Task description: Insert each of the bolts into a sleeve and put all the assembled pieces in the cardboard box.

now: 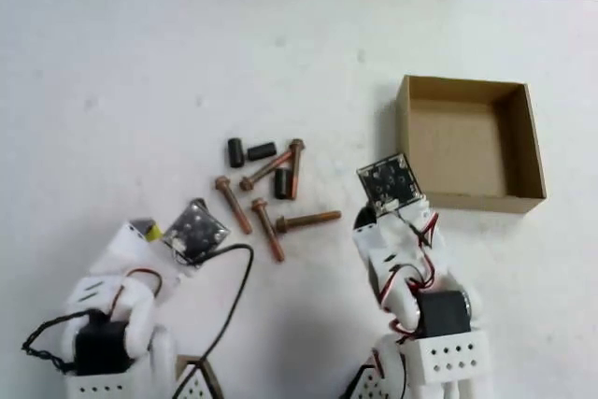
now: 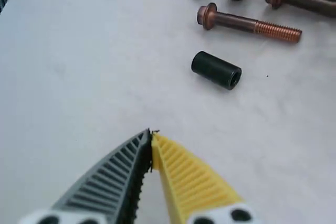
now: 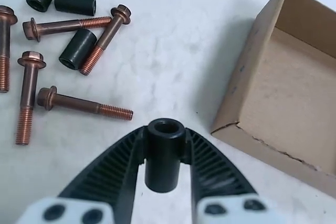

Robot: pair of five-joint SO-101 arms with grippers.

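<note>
My right gripper (image 3: 165,130) is shut on an upright black sleeve (image 3: 165,156), just off the cardboard box's (image 3: 283,87) near corner. In the high view this gripper (image 1: 364,219) sits left of the box (image 1: 472,142), and several copper bolts (image 1: 271,195) with three black sleeves (image 1: 260,151) lie scattered at mid-table. My left gripper (image 2: 151,132), one grey and one yellow finger, is shut on nothing above bare table. A lone sleeve (image 2: 216,70) and a bolt (image 2: 247,23) lie a short way beyond its tips. In the high view it (image 1: 142,228) is left of the bolts.
The box is open-topped and holds nothing. A black cable (image 1: 234,296) curls over the table between the two arm bases. White table (image 1: 140,91) stretches wide to the left and behind the parts.
</note>
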